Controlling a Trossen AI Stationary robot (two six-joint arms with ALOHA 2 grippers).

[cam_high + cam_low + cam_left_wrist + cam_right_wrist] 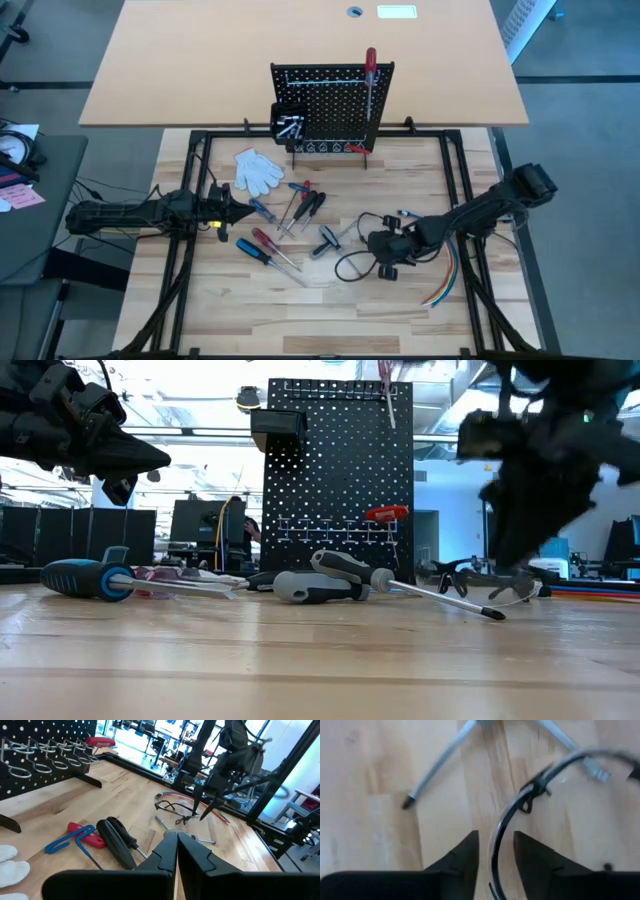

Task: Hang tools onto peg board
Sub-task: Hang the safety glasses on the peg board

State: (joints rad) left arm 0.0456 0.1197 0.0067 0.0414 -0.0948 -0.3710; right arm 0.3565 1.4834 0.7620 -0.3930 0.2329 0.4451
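Note:
The black peg board (pixel 335 100) stands at the table's far middle. A red-handled screwdriver (pixel 371 80) hangs on it and a red T-handle hex key sits on its lower hooks. Several screwdrivers (pixel 290 210) lie loose on the table, among them a blue-handled one (pixel 85 578) and a grey-handled one (pixel 315 586). My left gripper (pixel 236 212) is shut and empty, raised above the table just left of the loose tools (pixel 176 836). My right gripper (pixel 385 255) is open and points down. Its fingers stand on either side of the thin black frame of the safety glasses (pixel 495 845).
White gloves (pixel 258 170) lie left of the peg board's stand. A bundle of coloured wires (pixel 445 280) lies at the right. A small black bin (pixel 290 120) hangs on the board's left side. Bare wood lies along the near edge.

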